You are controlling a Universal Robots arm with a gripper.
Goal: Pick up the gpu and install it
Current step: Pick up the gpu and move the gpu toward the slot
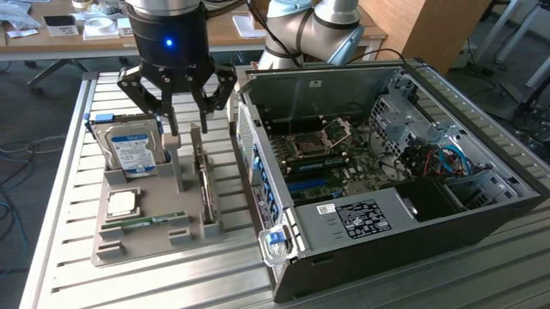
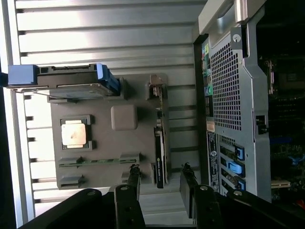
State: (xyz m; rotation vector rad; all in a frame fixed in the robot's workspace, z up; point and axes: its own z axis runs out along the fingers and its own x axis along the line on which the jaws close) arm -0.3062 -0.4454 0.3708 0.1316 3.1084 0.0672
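Jaws: the gripper (image 1: 188,123) is seen with fingers apart, nothing clamped.
Card: the gpu (image 1: 205,177) is stood on edge in the grey tray (image 1: 142,241), left of frame centre, its long axis parallel to the computer case (image 1: 387,193) wall.
Wrist view: the gpu (image 2: 160,152) is seen edge-on, in line with the gap between the fingers (image 2: 133,179).
Room: a narrow gap is left to the case.

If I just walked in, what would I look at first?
The open computer case on the exterior view's right, its insides showing. Next to it the black gripper hangs open above the gpu, which stands on edge in a grey tray beside a hard drive.
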